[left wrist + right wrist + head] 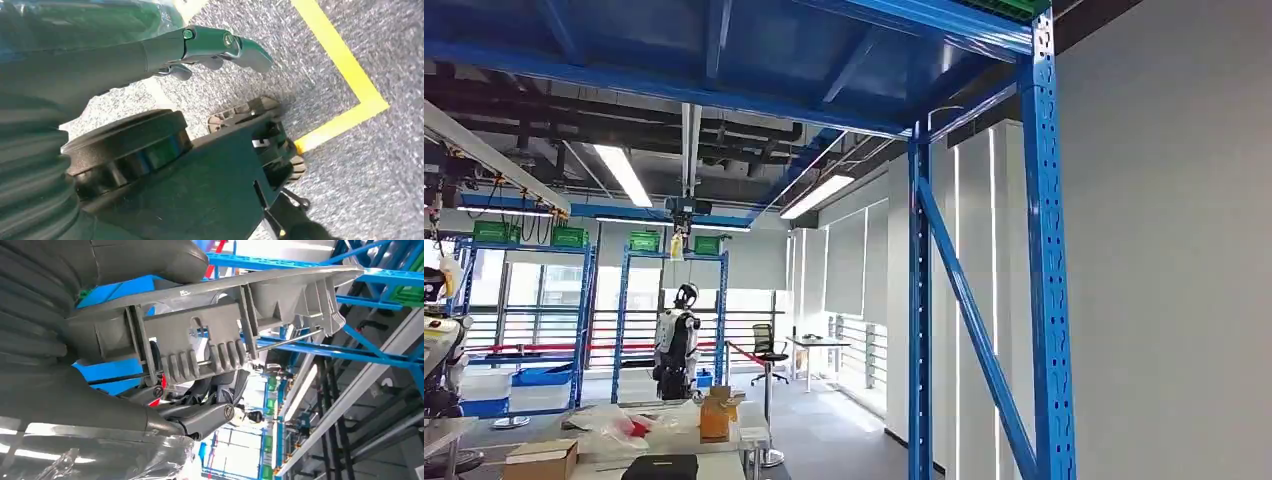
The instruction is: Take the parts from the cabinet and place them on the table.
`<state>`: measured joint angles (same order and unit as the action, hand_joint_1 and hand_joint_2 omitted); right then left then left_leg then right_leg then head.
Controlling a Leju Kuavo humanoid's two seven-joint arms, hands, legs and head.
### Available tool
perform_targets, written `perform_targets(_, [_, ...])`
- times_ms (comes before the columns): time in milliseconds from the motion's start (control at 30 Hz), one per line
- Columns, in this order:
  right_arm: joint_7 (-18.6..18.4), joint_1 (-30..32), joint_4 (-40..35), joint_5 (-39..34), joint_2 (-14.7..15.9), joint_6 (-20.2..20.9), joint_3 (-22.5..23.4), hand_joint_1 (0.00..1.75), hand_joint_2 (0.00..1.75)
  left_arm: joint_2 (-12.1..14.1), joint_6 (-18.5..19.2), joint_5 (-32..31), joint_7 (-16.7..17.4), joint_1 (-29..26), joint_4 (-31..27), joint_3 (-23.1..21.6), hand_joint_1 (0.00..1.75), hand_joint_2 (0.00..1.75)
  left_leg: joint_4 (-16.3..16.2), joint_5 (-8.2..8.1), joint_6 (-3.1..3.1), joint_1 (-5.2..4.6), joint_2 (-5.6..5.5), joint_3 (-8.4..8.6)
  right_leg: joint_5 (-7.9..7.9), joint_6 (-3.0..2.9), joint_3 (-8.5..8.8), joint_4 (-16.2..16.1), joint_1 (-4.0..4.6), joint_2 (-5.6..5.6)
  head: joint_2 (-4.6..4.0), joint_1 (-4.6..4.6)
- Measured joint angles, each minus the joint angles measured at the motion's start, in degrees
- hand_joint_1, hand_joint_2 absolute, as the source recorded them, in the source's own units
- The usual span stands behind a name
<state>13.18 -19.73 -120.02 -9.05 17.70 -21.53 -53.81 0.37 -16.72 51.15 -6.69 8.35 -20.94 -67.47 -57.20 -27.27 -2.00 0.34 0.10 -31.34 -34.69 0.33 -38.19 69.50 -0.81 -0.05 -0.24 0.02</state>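
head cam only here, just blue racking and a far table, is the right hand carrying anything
Observer: Yes. In the right wrist view the right hand holds a grey plastic part with ribs and clips, thumb over its top edge.
Operator: and the left hand
Observer: The left hand holds nothing; its fingers are stretched out above grey carpet.
Operator: any floor markings near it
Observer: A yellow tape line turns a corner on the carpet.

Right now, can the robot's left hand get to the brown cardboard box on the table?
Probably not yet. The left hand hangs low over the grey carpet floor, while the brown cardboard box sits on the table ahead.
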Motion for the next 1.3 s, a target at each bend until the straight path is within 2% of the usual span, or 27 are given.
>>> perform_targets(33, [0.0, 0.03, 0.0, 0.0, 0.04, -0.07, 0.0, 1.75, 1.75, 0.02, 0.0, 0.0, 0.0, -0.05, 0.0, -0.11, 0.0, 1.75, -0.08, 0.3, -0.07, -0.08, 0.01, -0.49, -1.83, 0.12, -1.64, 4.32, 0.01, 0.0, 0.0, -0.09])
perform_targets(67, [0.0, 0.1, 0.06, -0.02, 0.09, -0.07, 0.0, 1.75, 1.75, 0.04, 0.0, 0.0, 0.0, -0.07, 0.02, -0.22, 0.0, 1.75, -0.16, 0.6, -0.04, -0.18, 0.02, -0.94, -2.2, 0.09, -2.1, 6.34, 0.01, 0.0, 0.0, -0.24])
perform_targets(100, [0.0, 0.13, 0.09, -0.02, 0.09, -0.07, 0.0, 1.75, 1.75, 0.07, 0.0, 0.0, 0.0, -0.07, 0.02, -0.28, 0.0, 1.75, -0.24, 0.81, -0.04, -0.23, 0.01, -1.28, -1.21, -0.02, -1.11, 5.33, 0.01, 0.0, 0.0, -0.28])
perform_targets(133, [0.0, 0.11, 0.09, -0.02, 0.09, -0.07, 0.0, 1.75, 1.75, 0.07, 0.0, 0.0, 0.0, -0.06, 0.02, -0.31, 0.0, 1.75, -0.39, 1.04, 0.07, -0.29, -0.01, -1.63, 0.75, -0.21, 1.1, 1.69, 0.04, 0.0, 0.0, -0.31])
perform_targets(200, [0.0, 0.02, 0.09, -0.02, 0.09, -0.07, 0.0, 1.75, 1.75, 0.04, -0.02, 0.0, 0.0, -0.02, 0.0, -0.33, 0.0, 1.75, -0.74, 1.24, 0.31, -0.35, -0.07, -2.0, 4.76, -0.85, 7.14, -8.65, 0.2, -0.01, 0.0, -0.42])
perform_targets(233, [0.0, -0.11, 0.09, -0.04, 0.09, -0.07, 0.0, 1.75, 1.75, 0.04, -0.02, 0.0, 0.0, 0.0, 0.0, -0.33, 0.0, 1.75, -0.92, 1.39, 0.62, -0.57, -0.07, -2.28, 4.03, -1.18, 8.75, -11.6, 0.47, -0.02, 0.0, -0.39])
perform_targets(367, [0.02, -0.1, 0.09, -0.2, 0.09, -0.33, 0.04, 1.75, 1.75, 0.07, 0.0, 0.0, 0.02, 0.12, 0.0, -0.37, 0.0, 1.75, -0.99, 2.53, 2.16, -0.38, -0.07, -2.91, 5.45, -2.33, 7.66, -11.63, 0.83, 0.12, 0.0, -0.26])
perform_targets(400, [0.02, -0.1, 0.09, -0.2, 0.09, -0.46, 0.04, 1.75, 1.75, 0.13, 0.0, 0.0, 0.07, 0.11, 0.02, -0.37, 0.0, 1.75, -1.27, 2.03, 2.4, -0.22, -0.1, -2.99, 6.14, -2.79, 7.55, -12.15, 0.24, -0.16, 0.0, -0.33])
perform_targets(433, [0.02, -0.12, 0.09, -0.2, 0.07, -0.48, 0.04, 1.75, 1.75, 0.13, 0.0, 0.0, 0.07, 0.1, 0.02, -0.39, 0.0, 1.75, -2.74, -0.33, 2.92, -0.23, -0.14, -3.54, 6.58, -3.07, 7.13, -12.26, 0.29, -0.31, 0.0, -0.06])
perform_targets(500, [0.02, -0.12, 0.09, -0.28, 0.04, -0.48, 0.04, 1.75, 1.75, 0.13, 0.0, 0.0, 0.15, 0.14, 0.02, -0.39, 0.0, 1.75, -11.04, -6.38, 3.6, 0.11, -0.13, -6.19, 7.39, -3.36, 5.94, -12.12, 0.29, -0.41, 0.0, 0.26])
perform_targets(567, [0.02, -0.1, 0.2, -0.31, 0.04, -0.48, 0.04, 1.75, 1.75, 0.2, 0.0, 0.0, 0.17, 0.11, 0.02, -0.44, 0.0, 1.75, -17.76, -9.58, 3.92, 0.18, -0.13, -7.72, 8.25, -3.31, 4.52, -11.79, 0.35, -0.48, 0.0, 0.37])
perform_targets(600, [0.02, -0.09, 0.24, -0.37, 0.07, -0.48, 0.02, 1.75, 1.75, 0.22, 0.0, 0.0, 0.2, 0.1, 0.02, -0.52, 0.0, 1.75, -17.46, -9.27, 3.93, 0.18, -0.13, -6.75, 8.64, -3.26, 3.7, -11.54, 0.35, -0.47, 0.0, 0.46])
perform_targets(633, [0.02, -0.09, 0.24, -0.37, 0.07, -0.48, 0.02, 1.75, 1.75, 0.26, 0.0, 0.0, 0.26, 0.12, 0.02, -0.61, 0.0, 1.75, -14.5, -7.91, 3.84, 0.18, -0.13, -4.42, 9.01, -3.16, 2.94, -11.27, 0.34, -0.46, 0.0, 0.57])
perform_targets(667, [0.02, -0.1, 0.24, -0.37, 0.07, -0.48, 0.02, 1.75, 1.75, 0.33, 0.0, 0.0, 0.28, 0.18, 0.02, -0.72, 0.0, 1.75, -8.0, -5.6, 3.57, 0.17, -0.13, 0.0, 9.46, -3.0, 2.23, -11.02, 0.35, -0.43, 0.0, 0.68])
perform_targets(700, [0.02, -0.1, 0.24, -0.37, 0.04, -0.48, 0.04, 1.75, 1.75, 0.37, 0.0, 0.0, 0.28, 0.27, 0.02, -0.74, 0.0, 1.75, -3.57, -4.43, 3.31, 0.15, -0.14, 2.96, 9.76, -2.86, 1.91, -10.91, 0.35, -0.4, 0.0, 0.74])
perform_targets(733, [0.02, -0.1, 0.24, -0.37, 0.02, -0.48, 0.04, 1.75, 1.75, 0.46, 0.0, 0.0, 0.28, 0.51, 0.02, -0.79, 0.0, 1.75, 0.42, -5.21, 2.86, 0.03, -0.24, 4.96, 10.16, -2.58, 1.71, -10.8, 0.4, -0.45, 0.0, 0.74])
perform_targets(867, [-0.02, -0.13, 0.24, -0.37, 0.04, -0.48, 0.04, 1.75, 1.75, 0.52, -0.02, -0.02, 0.33, 0.43, 0.02, -1.09, 0.0, 1.75, 0.42, -3.33, 1.02, -0.88, -0.23, 4.19, 11.99, -0.99, 1.63, -11.58, 0.11, -0.48, 0.0, 0.55])
perform_targets(900, [-0.02, -0.12, 0.24, -0.37, 0.07, -0.48, 0.09, 1.75, 1.75, 0.48, -0.04, -0.02, 0.31, 0.47, 0.02, -1.24, 0.0, 1.75, 1.25, -2.2, 0.6, -0.37, 0.0, 3.35, 12.13, -0.63, 1.29, -11.58, 0.11, -0.33, 0.0, 0.79])
perform_targets(967, [-0.02, -0.09, 0.24, -0.39, 0.09, -0.48, 0.09, 1.75, 1.75, 0.48, -0.09, -0.02, 0.31, 0.71, 0.02, -1.25, 0.0, 1.75, 1.34, -0.88, -0.11, -0.26, 0.16, 2.02, 6.33, -0.3, -0.3, -7.86, 0.02, -0.2, 0.0, 0.39])
perform_targets(1033, [-0.04, 0.04, 0.26, -0.46, 0.09, -0.48, 0.09, 1.75, 1.75, 0.46, -0.09, -0.02, 0.31, 0.6, 0.02, -1.31, 0.0, 1.75, 1.26, 0.27, -0.2, -0.33, 0.23, 0.37, 0.05, 0.11, -2.53, 1.2, -0.04, -0.21, 0.0, 0.09])
perform_targets(1067, [-0.04, 0.12, 0.28, -0.46, 0.11, -0.5, 0.09, 1.75, 1.75, 0.48, -0.09, -0.02, 0.31, 0.53, 0.02, -1.35, 0.0, 1.75, 1.16, 0.91, -0.16, -0.38, 0.26, -0.53, -1.16, 0.24, -3.08, 4.9, -0.04, -0.21, 0.0, 0.02])
perform_targets(1133, [-0.04, 0.18, 0.31, -0.46, 0.11, -0.5, 0.09, 1.75, 1.75, 0.48, -0.09, -0.02, 0.31, 0.53, 0.02, -1.38, 0.0, 1.75, 0.83, 2.06, 0.0, -0.43, 0.32, -1.99, 0.91, 0.14, -0.96, 4.93, -0.02, -0.21, 0.0, -0.19])
perform_targets(1167, [-0.06, 0.15, 0.31, -0.46, 0.11, -0.52, 0.09, 1.75, 1.75, 0.46, -0.09, -0.02, 0.31, 0.55, 0.02, -1.4, 0.0, 1.75, 0.59, 2.59, 0.1, -0.44, 0.31, -2.87, 2.9, -0.06, 1.62, 1.76, 0.0, -0.21, 0.0, -0.35])
perform_targets(1200, [-0.05, 0.14, 0.33, -0.46, 0.11, -0.52, 0.09, 1.75, 1.75, 0.46, -0.09, -0.02, 0.31, 0.55, 0.02, -1.42, 0.0, 1.75, 0.37, 3.11, 0.27, -0.45, 0.28, -3.68, 4.46, -0.39, 5.54, -3.7, 0.05, -0.22, 0.0, -0.41])
perform_targets(1233, [-0.04, 0.08, 0.31, -0.46, 0.11, -0.52, 0.09, 1.75, 1.75, 0.46, -0.11, 0.0, 0.31, 0.56, 0.02, -1.44, 0.0, 1.75, 0.14, 3.56, 0.47, -0.44, 0.27, -4.13, 4.21, -0.8, 9.59, -9.27, 0.2, -0.25, 0.0, -0.44])
perform_targets(1267, [-0.07, -0.06, 0.31, -0.46, 0.09, -0.52, 0.11, 1.75, 1.75, 0.44, -0.11, 0.0, 0.31, 0.54, 0.02, -1.44, 0.0, 1.75, -0.15, 3.93, 0.85, -0.74, 0.23, -4.74, 2.95, -1.03, 11.94, -13.5, 0.48, -0.27, 0.0, -0.44])
perform_targets(1300, [-0.07, -0.04, 0.33, -0.46, 0.11, -0.52, 0.11, 1.75, 1.75, 0.44, -0.11, -0.02, 0.31, 0.55, 0.02, -1.46, 0.0, 1.75, -0.06, 4.54, 1.22, -0.67, 0.25, -4.82, 3.0, -1.33, 11.47, -13.41, 0.56, -0.29, 0.0, -0.19])
